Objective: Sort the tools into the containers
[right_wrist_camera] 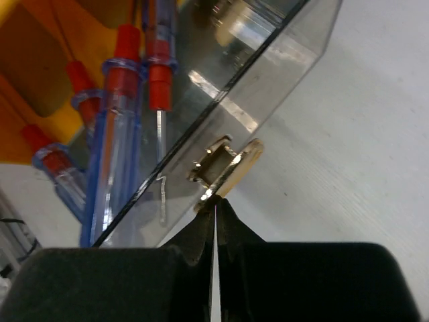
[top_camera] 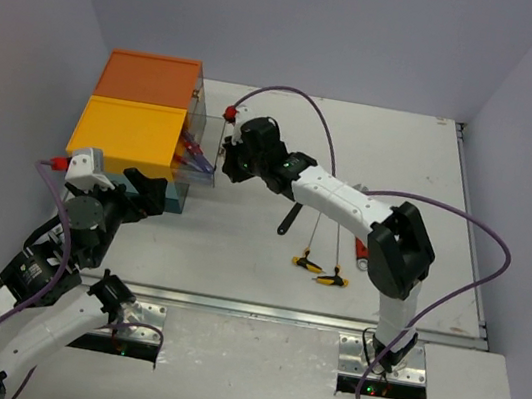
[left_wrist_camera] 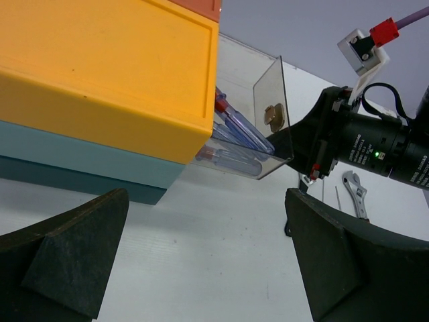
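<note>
R arm stretched far-left across table (top_camera: 373, 166); right gripper (right_wrist_camera: 216, 206) fully closed, tips at brass knob (right_wrist_camera: 226, 169) of pulled-out clear drawer (right_wrist_camera: 281, 60). L arm bent, left gripper (left_wrist_camera: 208, 235) gaping wide just near of containers (top_camera: 133, 128), far-left on table.

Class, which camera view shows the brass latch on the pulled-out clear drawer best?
Right wrist: the brass latch sits large and sharp at centre, on the clear drawer front. Left wrist shows it small, through the drawer wall. Top external: too small to make out.
</note>
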### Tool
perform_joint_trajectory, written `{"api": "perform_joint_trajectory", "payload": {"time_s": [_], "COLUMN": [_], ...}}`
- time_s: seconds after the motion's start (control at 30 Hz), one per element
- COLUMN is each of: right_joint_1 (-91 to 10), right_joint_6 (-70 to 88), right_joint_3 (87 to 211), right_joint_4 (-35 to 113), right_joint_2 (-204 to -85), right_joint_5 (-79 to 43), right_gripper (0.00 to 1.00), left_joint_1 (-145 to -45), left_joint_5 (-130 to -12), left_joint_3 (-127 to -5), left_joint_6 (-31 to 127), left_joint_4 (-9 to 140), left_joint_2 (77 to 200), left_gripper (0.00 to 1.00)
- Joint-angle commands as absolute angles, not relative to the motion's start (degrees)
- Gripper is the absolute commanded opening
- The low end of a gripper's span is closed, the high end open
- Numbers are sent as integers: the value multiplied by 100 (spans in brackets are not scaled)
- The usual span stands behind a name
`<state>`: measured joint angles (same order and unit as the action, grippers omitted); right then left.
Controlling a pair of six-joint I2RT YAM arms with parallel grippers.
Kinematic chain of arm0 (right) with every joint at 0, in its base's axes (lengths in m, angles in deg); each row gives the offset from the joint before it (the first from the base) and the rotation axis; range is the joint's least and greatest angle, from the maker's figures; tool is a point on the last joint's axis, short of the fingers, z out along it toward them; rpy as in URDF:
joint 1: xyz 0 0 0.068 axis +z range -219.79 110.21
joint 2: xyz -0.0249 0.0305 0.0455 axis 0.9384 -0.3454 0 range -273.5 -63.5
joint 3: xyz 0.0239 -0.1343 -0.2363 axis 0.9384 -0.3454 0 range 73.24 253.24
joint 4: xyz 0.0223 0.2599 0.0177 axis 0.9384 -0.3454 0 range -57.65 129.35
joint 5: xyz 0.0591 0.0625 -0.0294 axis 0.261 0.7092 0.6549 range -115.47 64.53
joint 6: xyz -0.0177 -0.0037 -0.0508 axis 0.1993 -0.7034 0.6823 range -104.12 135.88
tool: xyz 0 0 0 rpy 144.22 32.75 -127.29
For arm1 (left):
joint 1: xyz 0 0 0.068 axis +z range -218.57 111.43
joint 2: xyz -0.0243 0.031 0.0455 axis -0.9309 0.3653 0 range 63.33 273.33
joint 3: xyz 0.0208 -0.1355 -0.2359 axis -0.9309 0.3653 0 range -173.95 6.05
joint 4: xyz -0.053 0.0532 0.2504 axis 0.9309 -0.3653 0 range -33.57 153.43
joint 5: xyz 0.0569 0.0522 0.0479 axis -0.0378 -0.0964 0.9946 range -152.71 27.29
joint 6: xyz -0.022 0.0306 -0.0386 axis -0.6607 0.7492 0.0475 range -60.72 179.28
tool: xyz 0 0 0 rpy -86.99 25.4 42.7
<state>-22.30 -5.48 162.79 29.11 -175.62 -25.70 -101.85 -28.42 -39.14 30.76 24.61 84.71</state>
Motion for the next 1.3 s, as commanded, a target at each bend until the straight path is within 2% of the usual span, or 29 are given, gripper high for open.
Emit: {"api": "perform_joint_trajectory", "payload": {"time_s": [0.0, 0.27, 0.6, 0.83, 1.1, 1.17, 1.27], "right_joint_1": [-2172, -2172, -2172, -2180, -2264, -2282, -2417], "right_joint_6": [-710, -1191, -1596, -1774, -2241, -2239, -2357], "right_joint_3": [16468, 16945, 16770, 17045, 16614, 16685, 16439], "right_joint_4": [4454, 5005, 6183, 6157, 6729, 6413, 5919], "right_joint_2": [-17659, -18408, -18588, -18758, -18804, -18817, -18611], "right_joint_5": [-1729, -1265, -522, -276, -58, -220, -1217], "right_gripper": [1, 2, 2, 3, 10, 9, 10], "left_joint_1": [-10153, -10153, -10153, -10153, -10153, -10158, -10153], "left_joint_5": [-2902, -2940, -2992, -3019, -3028, -3028, -3023], "left_joint_3": [-3904, -3912, -3895, -3891, -3869, -3873, -3877], "left_joint_6": [3159, 3185, 3212, 3217, 3221, 3225, 3221], "left_joint_4": [2669, 2687, 2713, 2727, 2731, 2731, 2722], "left_joint_2": [8507, 8611, 8565, 8556, 8508, 8517, 8495], "left_gripper": [100, 100, 100, 100, 100, 100, 100]}}
